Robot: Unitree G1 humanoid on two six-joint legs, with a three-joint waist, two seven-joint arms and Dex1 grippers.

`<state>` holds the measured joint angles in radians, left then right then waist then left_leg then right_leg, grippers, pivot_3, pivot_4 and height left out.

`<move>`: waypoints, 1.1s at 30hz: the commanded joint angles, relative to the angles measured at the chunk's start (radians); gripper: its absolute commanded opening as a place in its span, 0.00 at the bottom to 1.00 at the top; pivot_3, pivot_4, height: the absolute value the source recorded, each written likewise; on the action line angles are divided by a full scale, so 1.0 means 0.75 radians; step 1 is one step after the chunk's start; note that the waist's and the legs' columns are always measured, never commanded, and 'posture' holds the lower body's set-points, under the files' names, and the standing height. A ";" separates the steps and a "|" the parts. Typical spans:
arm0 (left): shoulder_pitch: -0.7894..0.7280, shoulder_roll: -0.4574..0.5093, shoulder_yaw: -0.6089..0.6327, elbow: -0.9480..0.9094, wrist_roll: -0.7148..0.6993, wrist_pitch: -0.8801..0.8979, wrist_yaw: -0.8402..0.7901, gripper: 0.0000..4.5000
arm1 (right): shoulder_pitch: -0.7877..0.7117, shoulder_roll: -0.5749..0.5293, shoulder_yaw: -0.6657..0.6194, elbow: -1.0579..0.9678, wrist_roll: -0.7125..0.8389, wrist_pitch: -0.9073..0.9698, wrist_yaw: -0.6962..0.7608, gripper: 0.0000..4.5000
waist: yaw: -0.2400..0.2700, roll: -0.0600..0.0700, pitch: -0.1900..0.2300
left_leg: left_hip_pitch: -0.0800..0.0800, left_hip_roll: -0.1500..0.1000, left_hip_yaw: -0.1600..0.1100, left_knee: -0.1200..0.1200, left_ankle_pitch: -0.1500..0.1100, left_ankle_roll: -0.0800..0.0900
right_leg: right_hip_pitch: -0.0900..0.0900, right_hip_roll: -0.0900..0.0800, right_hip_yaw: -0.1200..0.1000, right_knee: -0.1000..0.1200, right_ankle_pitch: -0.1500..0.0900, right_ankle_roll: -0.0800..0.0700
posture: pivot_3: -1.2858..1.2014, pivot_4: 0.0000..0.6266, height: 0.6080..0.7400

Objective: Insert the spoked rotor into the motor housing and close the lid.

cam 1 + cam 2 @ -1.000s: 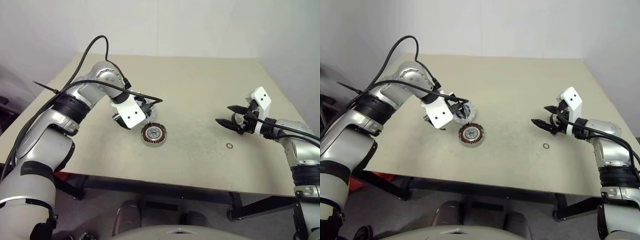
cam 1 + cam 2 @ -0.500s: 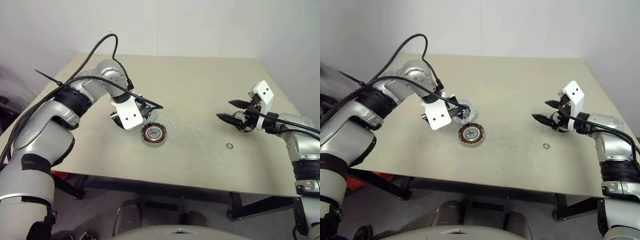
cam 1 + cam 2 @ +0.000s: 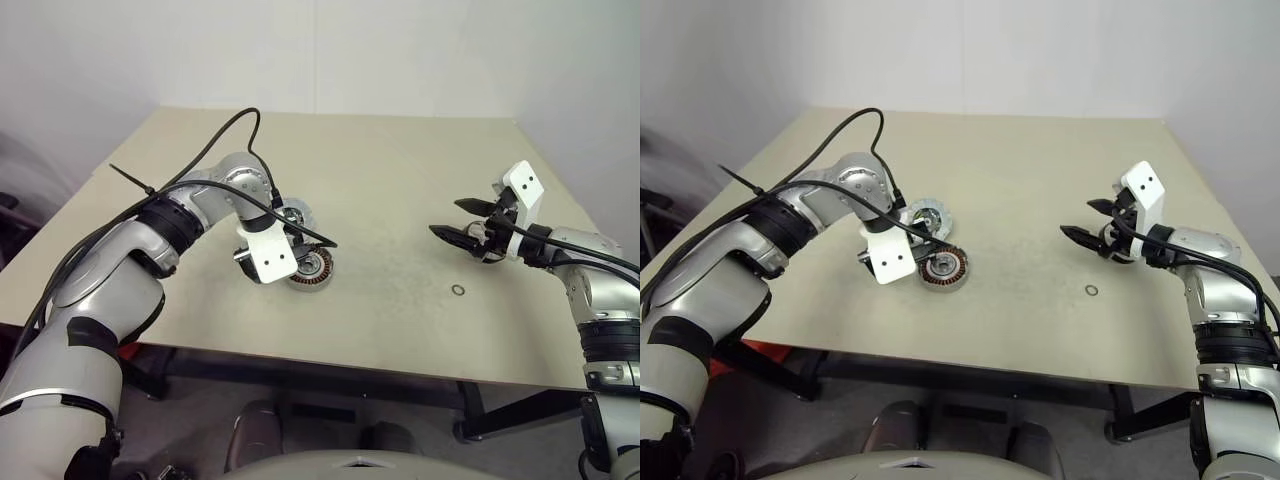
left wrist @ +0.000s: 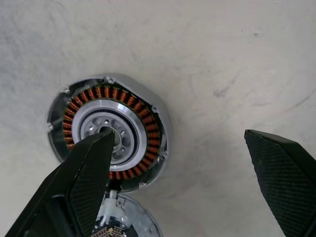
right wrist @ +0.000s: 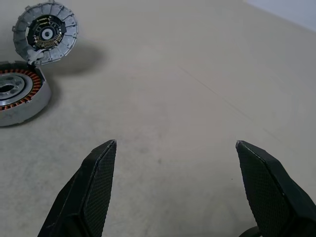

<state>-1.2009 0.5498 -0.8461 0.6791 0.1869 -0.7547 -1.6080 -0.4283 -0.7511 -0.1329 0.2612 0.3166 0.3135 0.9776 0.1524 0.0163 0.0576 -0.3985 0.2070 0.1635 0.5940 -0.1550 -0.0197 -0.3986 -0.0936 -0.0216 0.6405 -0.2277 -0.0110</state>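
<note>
Over on the left arm: left tool [image 4: 176, 134] pointing steeply down, black fingers [image 4: 84, 187] spread wide, gripping nothing. Right beneath it on the beige surface [image 3: 400, 160], the motor housing [image 4: 111, 131], lying flat with copper teeth ringing a silver hub. One finger crossing the hub in the left wrist view; contact or a gap, cannot tell. The other finger out over bare surface, clear of the ring.

Just beside the housing at 11 o'clock in the head views, the lid, a silver dish with its green and black inside exposed. Apparently tipped up at an angle in the right wrist view, edge against the housing's rim. Lid not yet closed.

Across on the right arm: right tool [image 5: 175, 143] roughly level, aimed back towards the two parts, fingers likewise wide apart and empty, well clear of both. At 6 o'clock from it, a tiny black o-ring [image 3: 458, 291] lying alone, far out at 3 o'clock from the housing.
</note>
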 commanded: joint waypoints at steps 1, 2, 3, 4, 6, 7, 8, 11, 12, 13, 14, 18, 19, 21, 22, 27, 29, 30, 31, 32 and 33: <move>-0.033 -0.037 0.050 0.114 0.084 -0.013 0.054 1.00 | -0.019 -0.009 -0.049 -0.074 0.034 -0.004 -0.008 0.97 | 0.000 0.000 0.000 | 0.000 0.000 0.000 0.001 0.000 0.000 | 0.001 0.000 0.000 0.001 0.000 0.000 | 0.52 0.00 1.00; -0.036 -0.048 0.055 0.137 0.100 -0.017 0.065 1.00 | -0.019 -0.008 -0.050 -0.077 0.036 -0.001 -0.009 0.97 | 0.001 0.000 0.000 | 0.000 0.000 0.000 0.002 0.000 0.000 | 0.001 0.000 0.000 0.001 0.000 0.000 | 0.52 0.00 1.00; -0.043 -0.060 0.056 0.169 0.130 -0.032 0.093 1.00 | -0.018 -0.007 -0.051 -0.079 0.036 0.000 -0.010 0.97 | 0.001 0.000 0.000 | 0.000 0.000 0.000 0.003 0.000 0.000 | 0.001 0.000 0.000 0.001 0.000 0.000 | 0.52 0.00 1.00; -0.048 -0.071 0.056 0.198 0.155 -0.040 0.113 1.00 | -0.017 -0.005 -0.051 -0.080 0.035 0.000 -0.011 0.97 | 0.001 0.000 0.000 | 0.000 0.000 0.000 0.003 0.000 0.000 | 0.002 -0.001 0.000 0.001 0.000 0.000 | 0.52 0.00 1.00; -0.052 -0.089 0.060 0.251 0.192 -0.046 0.140 1.00 | -0.014 -0.002 -0.053 -0.085 0.036 0.001 -0.015 0.97 | 0.002 -0.001 0.000 | 0.000 0.000 0.000 0.004 0.000 0.000 | 0.002 -0.002 0.000 0.001 0.000 0.000 | 0.52 0.00 1.00; -0.053 -0.098 0.061 0.277 0.209 -0.052 0.155 1.00 | -0.012 -0.001 -0.054 -0.088 0.037 0.003 -0.016 0.97 | 0.002 -0.001 0.000 | 0.000 0.000 0.000 0.004 0.000 0.000 | 0.002 -0.002 0.000 0.001 0.000 0.000 | 0.52 0.00 1.00; -0.057 -0.108 0.061 0.307 0.232 -0.059 0.177 1.00 | -0.011 0.000 -0.055 -0.091 0.039 0.004 -0.017 0.97 | 0.002 -0.001 0.000 | 0.000 0.000 0.000 0.004 0.000 0.000 | 0.002 -0.002 -0.001 0.001 0.000 0.000 | 0.52 0.00 1.00; -0.069 -0.142 0.063 0.380 0.282 -0.072 0.232 1.00 | -0.011 0.001 -0.055 -0.096 0.043 0.007 -0.018 0.97 | 0.002 -0.001 0.000 | -0.001 0.000 -0.001 0.003 0.000 0.001 | 0.001 -0.001 -0.001 0.001 0.000 0.000 | 0.52 0.00 1.00; -0.072 -0.155 0.066 0.400 0.294 -0.072 0.247 1.00 | -0.011 0.002 -0.054 -0.099 0.044 0.009 -0.020 0.97 | 0.003 -0.001 0.000 | -0.001 0.000 -0.001 0.003 0.000 0.001 | 0.001 -0.001 -0.002 0.001 0.000 0.000 | 0.52 0.00 1.00; -0.077 -0.170 0.067 0.418 0.306 -0.072 0.260 1.00 | -0.011 0.002 -0.054 -0.100 0.045 0.010 -0.021 0.97 | 0.004 -0.001 0.000 | -0.002 0.000 -0.001 0.003 -0.001 0.001 | 0.001 -0.001 -0.002 0.001 0.000 0.000 | 0.52 0.00 1.00; -0.081 -0.182 0.071 0.432 0.314 -0.075 0.269 1.00 | -0.011 0.002 -0.053 -0.102 0.047 0.011 -0.022 0.97 | 0.005 -0.001 0.000 | -0.001 0.000 -0.001 0.003 -0.001 0.001 | 0.001 -0.001 -0.002 0.001 0.000 0.000 | 0.52 0.00 1.00; -0.095 -0.230 0.095 0.459 0.317 -0.080 0.272 1.00 | -0.002 0.001 -0.052 -0.113 0.051 0.014 -0.023 0.97 | 0.013 -0.001 0.000 | -0.001 0.000 -0.001 0.003 -0.001 0.001 | 0.002 -0.003 -0.002 0.001 0.000 0.000 | 0.52 0.00 1.00; -0.099 -0.239 0.100 0.461 0.316 -0.085 0.272 1.00 | 0.000 0.001 -0.052 -0.114 0.052 0.014 -0.023 0.97 | 0.018 -0.001 0.000 | -0.001 0.000 -0.001 0.003 -0.001 0.001 | 0.002 -0.004 -0.002 0.001 0.000 0.000 | 0.52 0.00 1.00; -0.104 -0.256 0.113 0.459 0.307 -0.088 0.261 1.00 | 0.004 0.000 -0.053 -0.115 0.052 0.015 -0.024 0.97 | 0.031 -0.001 0.000 | -0.002 0.000 -0.001 0.004 -0.001 0.001 | 0.002 -0.006 -0.002 0.001 0.000 0.000 | 0.52 0.00 1.00; -0.103 -0.263 0.123 0.455 0.299 -0.087 0.248 1.00 | 0.006 -0.001 -0.054 -0.116 0.053 0.015 -0.025 0.97 | 0.035 -0.001 0.000 | -0.002 0.000 -0.001 0.004 -0.001 0.002 | 0.002 -0.006 -0.002 0.000 0.000 0.000 | 0.52 0.00 1.00; -0.106 -0.285 0.159 0.432 0.271 -0.081 0.198 1.00 | 0.019 -0.003 -0.059 -0.123 0.054 0.015 -0.029 0.97 | 0.039 -0.001 0.001 | -0.002 -0.001 -0.001 0.003 -0.001 0.002 | 0.001 -0.008 -0.002 0.000 0.000 0.000 | 0.52 0.00 1.00; -0.106 -0.291 0.169 0.428 0.271 -0.078 0.187 1.00 | 0.021 -0.002 -0.060 -0.125 0.054 0.015 -0.031 0.97 | 0.039 -0.001 0.001 | -0.003 -0.001 -0.001 0.003 -0.001 0.002 | 0.001 -0.007 -0.003 0.000 0.000 0.000 | 0.52 0.00 1.00; -0.105 -0.293 0.172 0.429 0.276 -0.080 0.186 1.00 | 0.021 -0.001 -0.061 -0.127 0.055 0.016 -0.033 0.97 | 0.039 -0.001 0.001 | -0.003 -0.001 -0.001 0.003 -0.001 0.002 | 0.001 -0.007 -0.003 0.000 0.000 0.000 | 0.52 0.00 1.00; -0.105 -0.296 0.172 0.434 0.284 -0.081 0.190 1.00 | 0.020 -0.001 -0.061 -0.127 0.055 0.017 -0.035 0.97 | 0.039 -0.001 0.001 | -0.003 -0.001 -0.001 0.003 -0.001 0.002 | 0.001 -0.007 -0.003 0.000 0.000 0.000 | 0.52 0.00 1.00; -0.104 -0.299 0.172 0.439 0.290 -0.081 0.194 1.00 | 0.019 0.000 -0.061 -0.127 0.056 0.017 -0.036 0.97 | 0.039 -0.001 0.001 | -0.003 -0.001 -0.001 0.003 -0.001 0.002 | 0.001 -0.007 -0.003 0.000 0.000 0.000 | 0.52 0.00 1.00; -0.103 -0.301 0.169 0.444 0.298 -0.082 0.199 1.00 | 0.019 0.000 -0.061 -0.126 0.056 0.015 -0.037 0.97 | 0.039 -0.001 0.001 | -0.003 -0.001 -0.001 0.003 -0.001 0.002 | 0.001 -0.008 -0.003 0.000 0.000 0.000 | 0.52 0.00 1.00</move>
<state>-1.2492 0.3229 -0.7430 1.0184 0.4124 -0.8112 -1.4607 -0.4045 -0.7451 -0.1448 0.2126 0.3398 0.3324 0.9559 0.1816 0.0155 0.0581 -0.4005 0.2066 0.1626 0.5965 -0.1557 -0.0183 -0.3978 -0.0993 -0.0235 0.6408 -0.2276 -0.0110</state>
